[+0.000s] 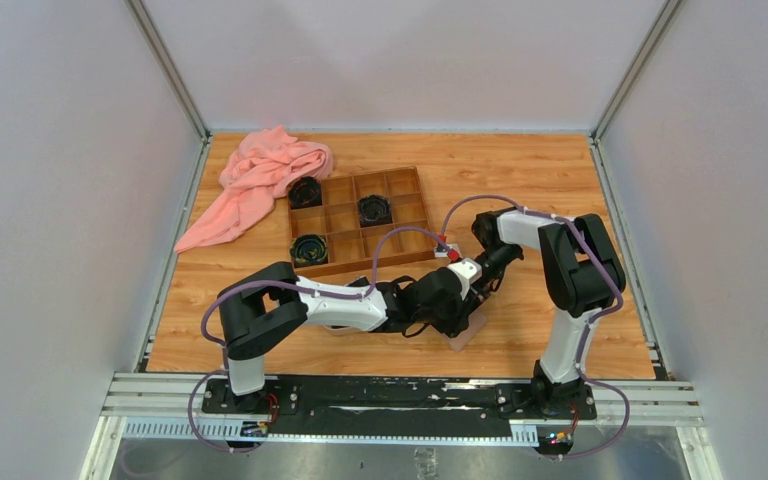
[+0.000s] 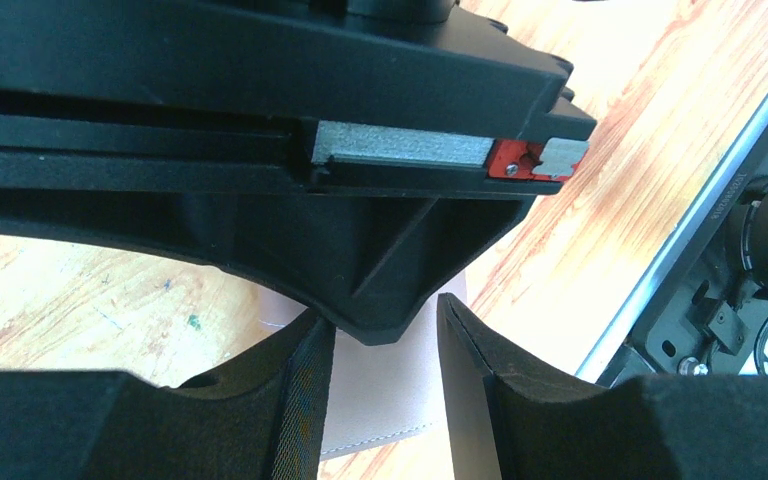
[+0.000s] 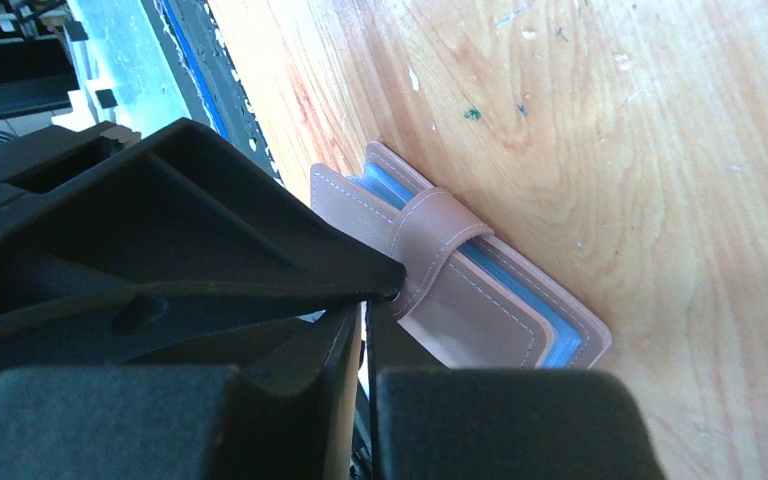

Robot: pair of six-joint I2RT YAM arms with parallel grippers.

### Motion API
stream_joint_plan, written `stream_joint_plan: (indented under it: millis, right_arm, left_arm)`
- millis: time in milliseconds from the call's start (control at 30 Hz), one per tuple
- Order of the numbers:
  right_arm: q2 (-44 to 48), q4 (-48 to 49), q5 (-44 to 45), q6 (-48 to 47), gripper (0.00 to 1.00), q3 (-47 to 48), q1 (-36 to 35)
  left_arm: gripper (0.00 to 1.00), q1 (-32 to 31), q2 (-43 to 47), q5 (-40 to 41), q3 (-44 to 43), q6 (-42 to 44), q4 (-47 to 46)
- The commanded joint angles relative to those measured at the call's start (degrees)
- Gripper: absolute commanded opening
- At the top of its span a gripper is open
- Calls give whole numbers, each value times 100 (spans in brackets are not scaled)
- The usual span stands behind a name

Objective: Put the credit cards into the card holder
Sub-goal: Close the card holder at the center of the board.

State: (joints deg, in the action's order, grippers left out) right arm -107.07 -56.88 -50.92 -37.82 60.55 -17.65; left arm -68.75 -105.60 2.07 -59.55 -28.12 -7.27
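Observation:
The card holder [image 3: 480,300], a tan-pink wallet with blue inside, lies flat on the wood near the table's front, its strap [image 3: 430,235] wrapped over the edge. My right gripper [image 3: 368,325] is shut, its tips right at the strap's end; whether they pinch it I cannot tell. My left gripper [image 2: 381,325] stands open above the card holder [image 2: 385,400], whose tan face shows between the fingers. From above, both grippers meet over the card holder [image 1: 468,333]. The credit cards are out of view.
A brown wooden compartment box [image 1: 360,215] with black coiled items stands behind the arms. A pink cloth [image 1: 260,180] lies at the back left. The metal rail of the table's front edge [image 2: 680,240] runs close by the card holder.

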Motion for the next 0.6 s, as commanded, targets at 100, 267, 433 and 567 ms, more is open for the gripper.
stream_joint_plan:
  millis: [100,267,433,567]
  right_arm:
    - [-353,648,907,562,8,-11,-72]
    - [-533,705,1256,916,3,92,-80]
    - [-653,747,1546,1229,2,170,-76]
    - [-741,741,1494,1473,2,248,-50]
  left_arm:
    - [44,-7,-356,-295,189,-83,350]
    - [44,-7,-333,-318,189,-80,349]
    - [44,-11,-312,-312,198,-80,350]
    - [44,-11,-328,-321,202,-88,349]
